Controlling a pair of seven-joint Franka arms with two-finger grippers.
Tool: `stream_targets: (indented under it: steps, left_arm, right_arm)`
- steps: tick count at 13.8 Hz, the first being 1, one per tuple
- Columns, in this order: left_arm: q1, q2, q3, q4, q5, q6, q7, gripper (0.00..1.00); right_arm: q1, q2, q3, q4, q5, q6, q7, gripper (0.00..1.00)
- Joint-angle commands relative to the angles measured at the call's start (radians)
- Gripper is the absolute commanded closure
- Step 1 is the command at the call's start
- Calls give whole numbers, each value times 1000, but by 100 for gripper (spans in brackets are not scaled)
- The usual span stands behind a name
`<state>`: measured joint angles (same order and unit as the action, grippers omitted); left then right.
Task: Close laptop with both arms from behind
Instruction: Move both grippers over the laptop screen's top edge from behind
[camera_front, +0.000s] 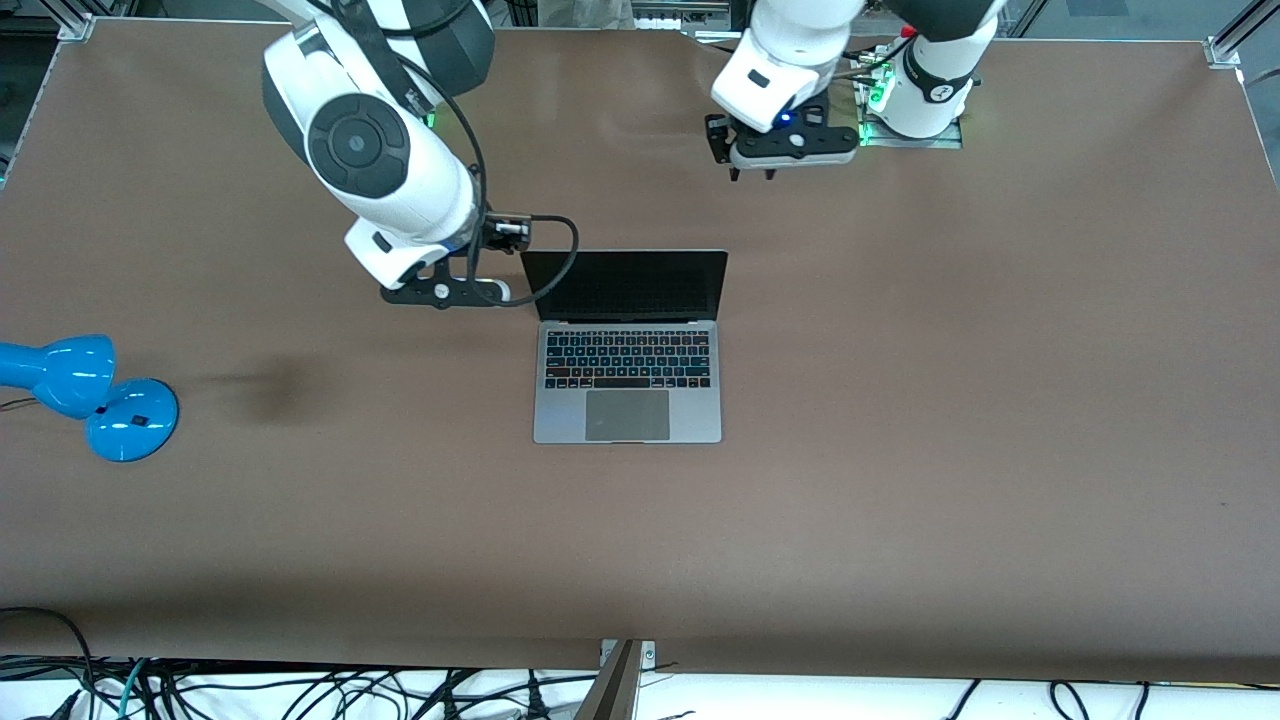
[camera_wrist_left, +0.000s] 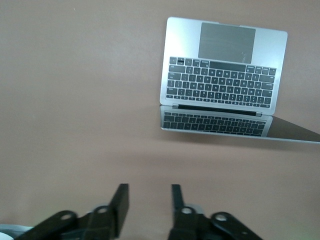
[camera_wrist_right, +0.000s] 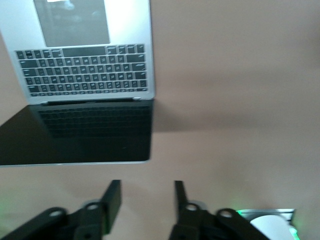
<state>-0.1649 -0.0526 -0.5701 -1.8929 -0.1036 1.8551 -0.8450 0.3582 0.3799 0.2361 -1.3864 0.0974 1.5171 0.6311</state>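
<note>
1. Front view. The laptop (camera_front: 628, 345) lies open at the middle of the counter (camera_front: 900, 450), screen upright, keyboard nearer the camera. The right claw (camera_front: 470, 292) hangs beside the screen's edge toward the right arm's end; its fingers are hidden here. The left claw (camera_front: 752, 172) hangs over bare counter, well apart from the lid and toward the left arm's base. Risk: the two claws stand unevenly. If the right one meets the lid first, the push is probably off-centre and may twist the hinge or slide the laptop.

2. Front view, surroundings. A blue lamp (camera_front: 90, 395) stands at the counter's edge at the right arm's end, well apart from the laptop; collision looks unlikely.

3. Left wrist view. The left claw (camera_wrist_left: 150, 202) is released, fingers (camera_wrist_left: 121, 200) partly apart, grasping nothing. The laptop appears off to one side of its line. Risk: a straight advance may miss the lid.

4. Right wrist view. The right claw (camera_wrist_right: 147, 200) is released, fingers (camera_wrist_right: 112, 200) partly apart, empty, close to the lid's top edge. Risk: a fingertip may catch the thin edge or strike the screen glass instead of pressing the lid's back.

5. General. A fast push may slam the lid onto the keyboard.
</note>
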Motion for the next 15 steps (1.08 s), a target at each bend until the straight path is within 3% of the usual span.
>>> stream_targets:
  steps: [1,2,4,10,15]
  left_arm:
    - [10,-24,1,-38,-51,29,-2,94]
    - [8,-24,0,-41,-51,32,-2,100]
    - [8,-24,-28,-73,-71,59,-6,100]
    - [5,8,-65,-141,-87,147,-88,100]
    - [7,89,-65,-152,-85,203,-118,100]
  right_arm:
    - [31,20,-3,-2,30,21,27,67]
    - [42,30,-3,-3,31,21,27,71]
    - [57,49,-1,-5,60,21,76,80]
    - [116,119,-3,-5,117,43,122,95]
    - [143,139,-3,-49,116,103,108,95]
